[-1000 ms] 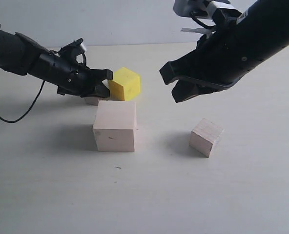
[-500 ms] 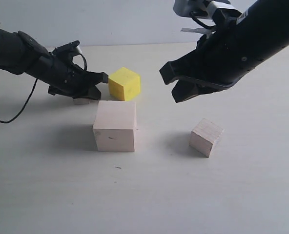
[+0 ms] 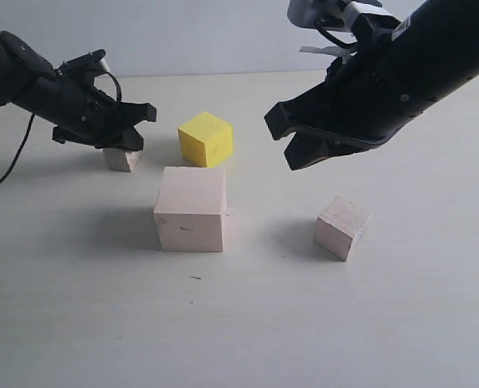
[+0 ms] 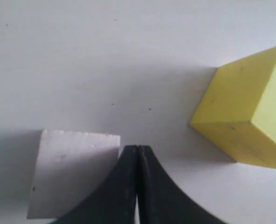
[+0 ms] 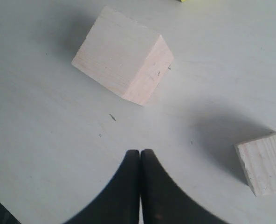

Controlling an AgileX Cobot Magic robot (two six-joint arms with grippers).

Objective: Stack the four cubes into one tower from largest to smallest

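The table [image 3: 385,323] is lying bare across its whole near side. Its far edge is meeting a pale wall [image 3: 223,32] well behind the blocks, so open room is stretching in front of the group and to both sides. All four cubes are sitting apart on the tabletop, none stacked.

The large cube [image 3: 191,208] is resting near the middle. The yellow cube [image 3: 205,139] is standing just behind it, with a narrow strip of table showing between them. The medium cube [image 3: 341,227] is sitting turned at an angle, well to the right of the large one. The small cube [image 3: 120,158] is lying back to the left, apart from the yellow one.

The left gripper [image 3: 142,121] is hovering low just over the small cube, its fingers pressed together with nothing between them. In the left wrist view the closed tips are overlapping the cube's corner, though whether they are touching it is hard to tell.

The right gripper [image 3: 286,139] is hanging high above the table between the yellow and medium cubes, likewise closed and empty. In its wrist view the large and medium cubes are both lying clear of the tips.

The left arm is reaching in low from the left edge, sloping gently downward. The right arm is slanting down from the upper right corner, its fingers pointing toward the table's middle.
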